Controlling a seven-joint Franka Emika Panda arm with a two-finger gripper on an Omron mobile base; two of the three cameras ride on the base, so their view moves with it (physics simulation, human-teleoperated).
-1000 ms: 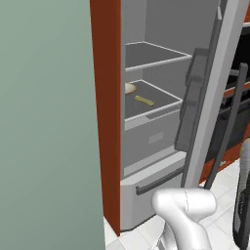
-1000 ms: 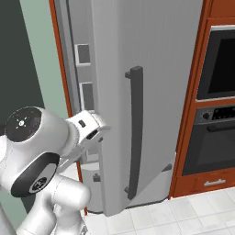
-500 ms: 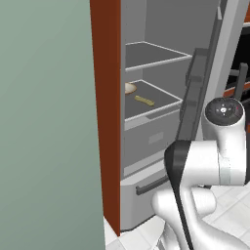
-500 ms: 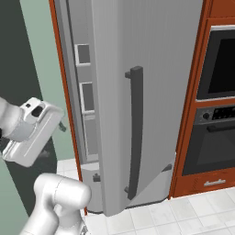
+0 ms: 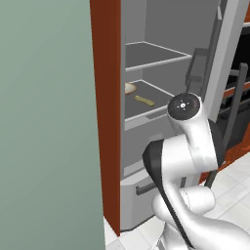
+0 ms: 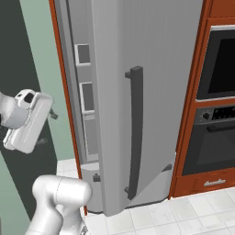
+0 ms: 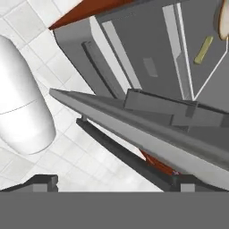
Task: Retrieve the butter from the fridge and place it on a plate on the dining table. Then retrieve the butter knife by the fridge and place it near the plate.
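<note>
The light-grey fridge (image 5: pixel 161 73) stands open beside red-brown wood panelling over white floor tiles; the pale butter (image 5: pixel 144 100) lies centre-frame on a grey shelf. The hand (image 7: pixel 112 182) hangs released, empty.

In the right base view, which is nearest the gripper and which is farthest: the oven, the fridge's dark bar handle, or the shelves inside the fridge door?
Measured from the gripper, at the left:
1. the door shelves, just to its right on the door's inner side.
2. the bar handle, mid-picture on the door's outer face.
3. the oven, at the far right.
</note>
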